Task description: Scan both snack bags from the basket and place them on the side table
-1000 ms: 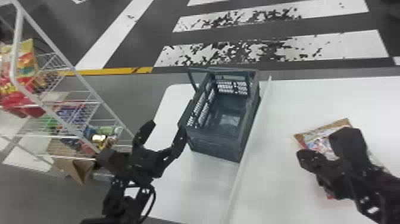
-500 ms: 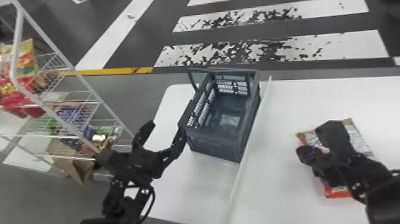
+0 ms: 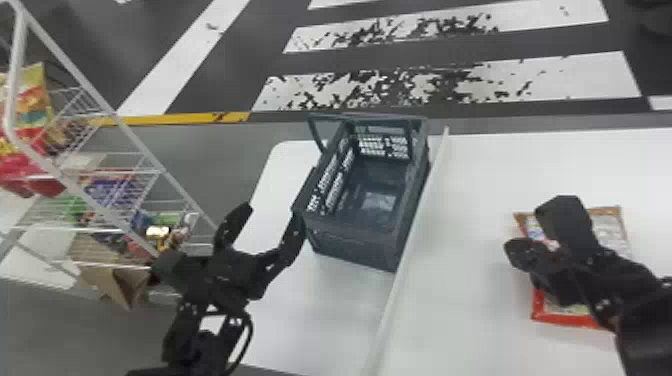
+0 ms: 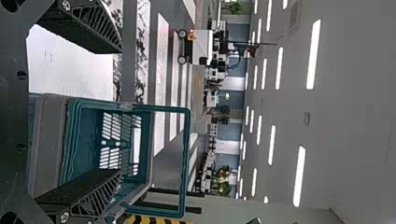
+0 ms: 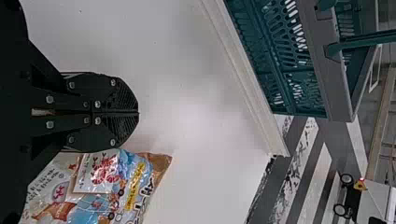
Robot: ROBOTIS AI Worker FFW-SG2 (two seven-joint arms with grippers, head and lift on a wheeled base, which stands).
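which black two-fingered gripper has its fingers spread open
The left gripper, by the dark rectangular plastic basket: its fingers stand apart; the right gripper is shut.

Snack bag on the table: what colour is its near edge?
The bag's near edge is red, clearest in the head view.

Basket (image 3: 350, 245) left of snack bag (image 3: 611, 229)

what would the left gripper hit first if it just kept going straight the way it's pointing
Most likely the basket: the left gripper points toward its near left corner, and the finger on that side overlaps it in the left wrist view. How much gap remains is unclear.
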